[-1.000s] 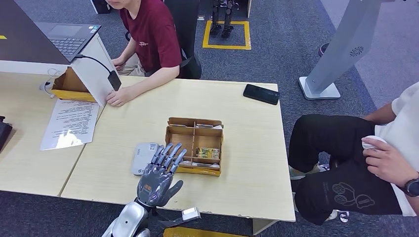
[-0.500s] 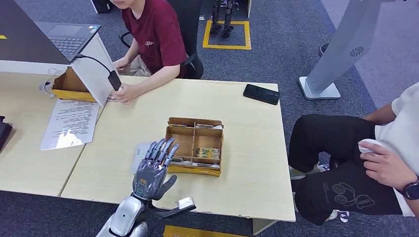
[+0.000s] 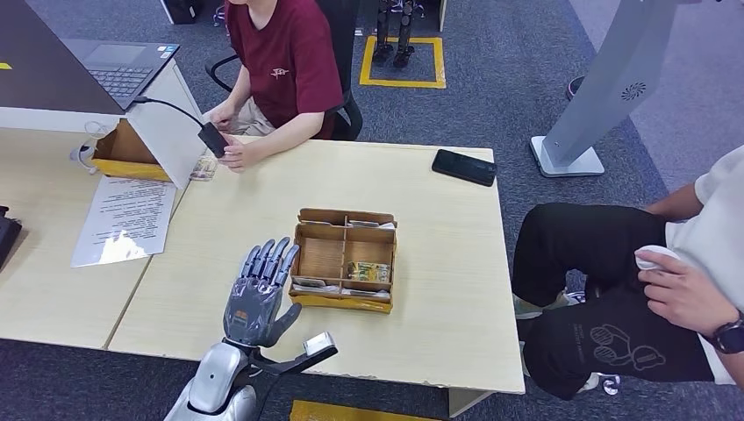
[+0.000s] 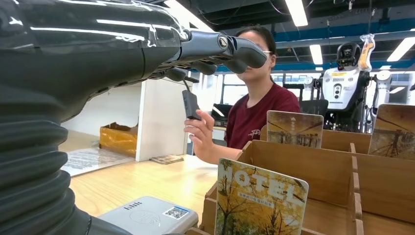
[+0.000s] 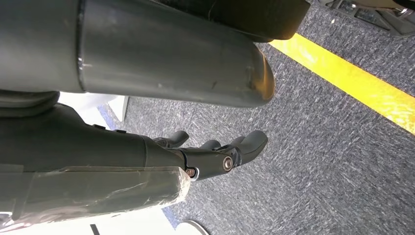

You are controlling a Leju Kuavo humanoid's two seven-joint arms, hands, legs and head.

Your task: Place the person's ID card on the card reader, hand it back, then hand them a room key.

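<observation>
Grey and dark, the robot's left hand (image 3: 257, 296) hovers over the near edge of the pale wooden table (image 3: 439, 289) with fingers spread and nothing in its grasp, directly above the flat grey card reader (image 4: 147, 215), which the head view hides beneath the palm. Just beside it stands the brown compartmented cardboard box (image 3: 345, 260) holding the printed hotel room key cards (image 4: 261, 197), upright in their slots. The person in the dark red shirt (image 3: 282, 61) sits at the far side, one hand (image 3: 235, 154) raised around a small black device on a cable; whether an ID card is among what that hand holds cannot be told. The right hand (image 5: 215, 152) hangs beside the body over the grey carpet, fingers open and holding nothing. Risks, as judged: the person is well apart from the left hand, so a handover could fall short; a reach forward could sweep the box and topple the key cards; a thin card laid flat on the reader may be hard to lift again.
</observation>
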